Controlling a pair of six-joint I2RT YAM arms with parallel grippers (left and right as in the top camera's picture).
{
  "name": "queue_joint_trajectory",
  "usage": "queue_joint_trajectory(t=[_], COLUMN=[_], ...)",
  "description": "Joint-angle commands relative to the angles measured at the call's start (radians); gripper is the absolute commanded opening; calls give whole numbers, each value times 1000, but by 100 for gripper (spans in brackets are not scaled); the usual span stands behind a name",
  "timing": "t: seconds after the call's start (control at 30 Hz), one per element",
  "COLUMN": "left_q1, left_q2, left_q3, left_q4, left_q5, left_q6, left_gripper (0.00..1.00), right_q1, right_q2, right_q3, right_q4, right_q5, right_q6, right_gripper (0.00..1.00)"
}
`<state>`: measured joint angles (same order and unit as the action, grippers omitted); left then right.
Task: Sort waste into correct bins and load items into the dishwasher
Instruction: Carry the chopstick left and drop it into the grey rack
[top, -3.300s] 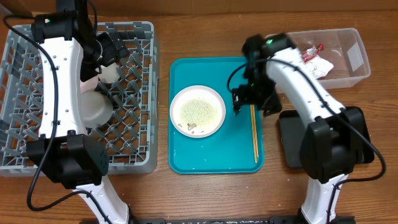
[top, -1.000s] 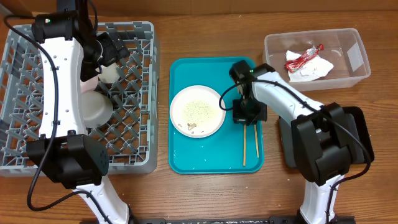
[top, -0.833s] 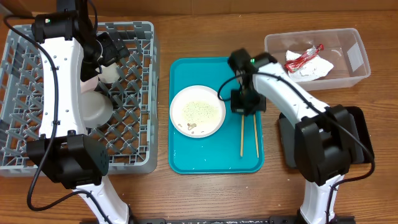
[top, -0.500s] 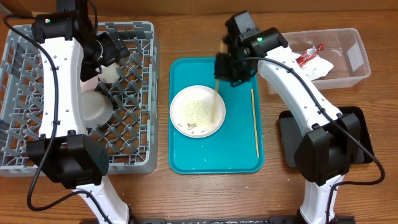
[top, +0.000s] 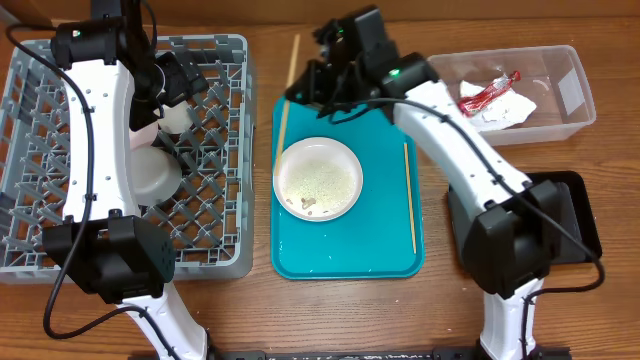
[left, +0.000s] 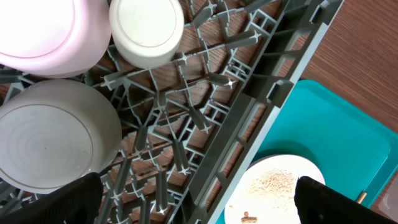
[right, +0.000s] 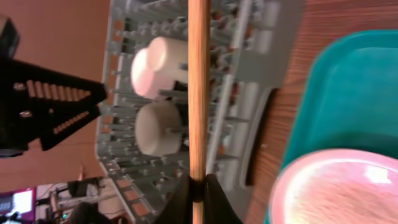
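Note:
My right gripper (top: 299, 90) is shut on one wooden chopstick (top: 283, 125), held in the air between the teal tray's left edge and the grey dish rack (top: 215, 225). In the right wrist view that chopstick (right: 198, 87) runs straight up from the jaws (right: 198, 191). The other chopstick (top: 409, 200) lies on the tray beside the round plate (top: 318, 178), which carries rice crumbs. My left gripper (top: 178, 76) hangs open over the rack (left: 205, 93), above a white cup (left: 146, 30), a pale bowl (left: 50, 134) and a pinkish dish (left: 34, 28).
The teal tray (top: 300, 255) lies mid-table. A clear tub (top: 570, 70) at the back right holds a red wrapper (top: 487, 92) and a white napkin (top: 508, 110). A black tray (top: 580, 215) lies at the right, partly hidden by the right arm.
My right gripper picked one chopstick off the teal tray and carried it up and left, past the plate, toward the rack. The other chopstick stays on the tray. The left arm has not moved.

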<state>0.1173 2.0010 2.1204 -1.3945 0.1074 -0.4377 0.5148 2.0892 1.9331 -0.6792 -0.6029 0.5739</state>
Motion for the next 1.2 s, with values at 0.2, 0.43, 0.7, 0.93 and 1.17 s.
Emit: queue_joint_trajectory(t=[0.2,0.43,0.7,0.93,1.17], left_q1=[-6,-6,-6,-6,-6], left_q2=[-26,-26,-26,-26,-26], left_q3=[9,9,9,9,9], left_q4=[1,1,1,1,1], left_q5=[-11,-11,-11,-11,-11], left_q6=[19,19,19,19,19], left_gripper=[100,100,100,100,100], right_q1=[164,198,198,199,199], right_q2=[8,49,93,116,136], right_q3=[12,12,12,12,12], right_q4=[59,84,107,110,102], right_q5=[169,183,99,85,59], right_q6=[85,135,137,137,94], right_gripper=[4,4,4,13,61])
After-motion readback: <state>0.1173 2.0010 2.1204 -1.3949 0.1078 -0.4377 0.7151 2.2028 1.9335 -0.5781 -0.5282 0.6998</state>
